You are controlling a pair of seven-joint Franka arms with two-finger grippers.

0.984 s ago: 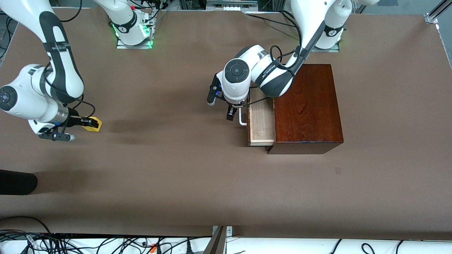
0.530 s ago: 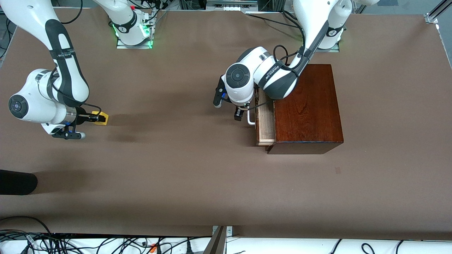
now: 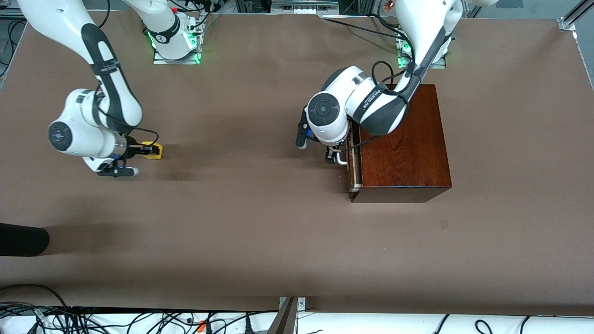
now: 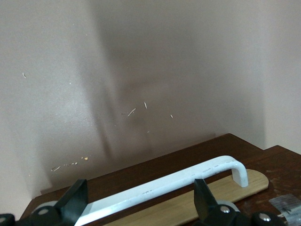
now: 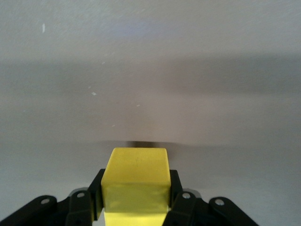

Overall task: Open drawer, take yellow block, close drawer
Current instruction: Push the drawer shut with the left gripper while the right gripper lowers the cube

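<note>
The yellow block [image 3: 157,149] is up off the table at the right arm's end, with my right gripper [image 3: 148,150] shut on it. In the right wrist view the yellow block [image 5: 136,176] fills the gap between the black fingers [image 5: 181,194]. The drawer [image 3: 354,169] is pushed almost fully into the dark wooden box [image 3: 403,144]; only a thin pale strip shows. My left gripper [image 3: 332,157] is at the drawer's white handle [image 3: 342,161]. In the left wrist view the handle [image 4: 164,186] runs between the left gripper's [image 4: 141,203] wide-apart fingers, so it is open.
Brown table [image 3: 260,222] all round the box. A dark object [image 3: 21,239] pokes in at the table edge on the right arm's end, nearer the front camera. Cables lie along the table's near edge.
The drawer has slid from about half out to almost shut, with my left gripper following at the handle. My right arm has carried the yellow block toward the table's middle.
</note>
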